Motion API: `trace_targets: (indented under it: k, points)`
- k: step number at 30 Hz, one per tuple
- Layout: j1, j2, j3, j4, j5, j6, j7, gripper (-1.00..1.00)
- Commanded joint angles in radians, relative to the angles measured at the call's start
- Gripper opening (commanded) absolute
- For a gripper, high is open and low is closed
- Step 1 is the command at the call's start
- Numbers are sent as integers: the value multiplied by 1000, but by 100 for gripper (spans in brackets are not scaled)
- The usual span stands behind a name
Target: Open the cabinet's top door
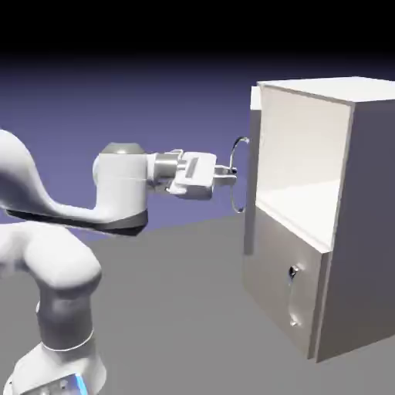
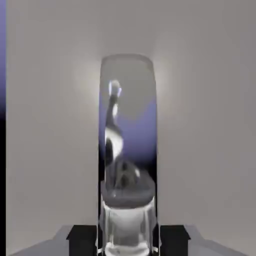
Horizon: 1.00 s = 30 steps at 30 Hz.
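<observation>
The pale grey-white cabinet stands at the right of the exterior view. Its top door is swung out and shows nearly edge-on, with the bright white inside exposed behind it. The long curved metal loop handle sticks out from the door toward the arm. My gripper is level and shut on the handle at about mid-height. In the hand view the shiny handle rises large between my dark fingertips, my gripper is closed around its base, and the door panel fills the background.
Below the top door is the shorter lower panel with its small two-knob handle, closed. The grey table stretches between the robot's base and the cabinet. A strip of blue-violet backdrop shows past the door's left edge in the hand view.
</observation>
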Motion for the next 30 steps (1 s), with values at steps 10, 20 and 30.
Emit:
trace_targets:
  k: [10, 20, 30]
  points:
    - [71, -3, 345, -18, 434, -281, -43, -100]
    - [81, 219, 708, 140, 838, -625, 19, -100]
    - [-129, 571, 1053, 481, 1107, -1018, 144, -100]
